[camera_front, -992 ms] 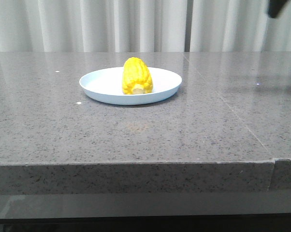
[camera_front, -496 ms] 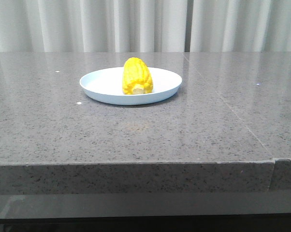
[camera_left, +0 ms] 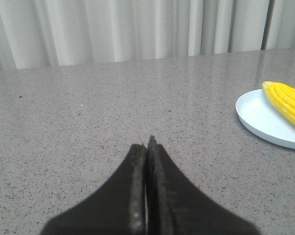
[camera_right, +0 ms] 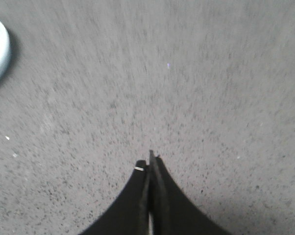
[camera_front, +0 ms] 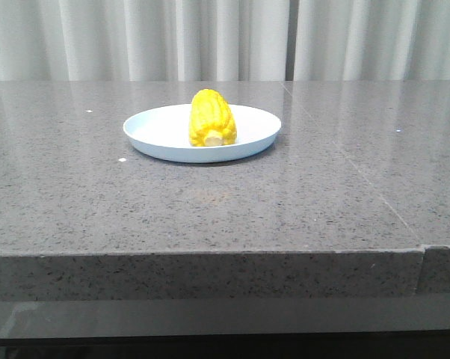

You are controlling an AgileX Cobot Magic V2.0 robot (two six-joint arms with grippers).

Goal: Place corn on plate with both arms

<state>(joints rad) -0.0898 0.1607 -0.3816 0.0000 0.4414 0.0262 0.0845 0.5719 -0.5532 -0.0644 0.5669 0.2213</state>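
While the corn [camera_front: 211,118] lies on the plate [camera_front: 158,133] in the upper middle of the front view, its pale cut end faces the camera and no arm shows there. The plate stands on a grey speckled table [camera_front: 210,202], with white curtains [camera_front: 135,37] behind. In the left wrist view the left gripper [camera_left: 147,147] has its fingers pressed together, holding nothing, well apart from the plate at the right edge. The right gripper [camera_right: 150,164] is also pressed together above bare table.
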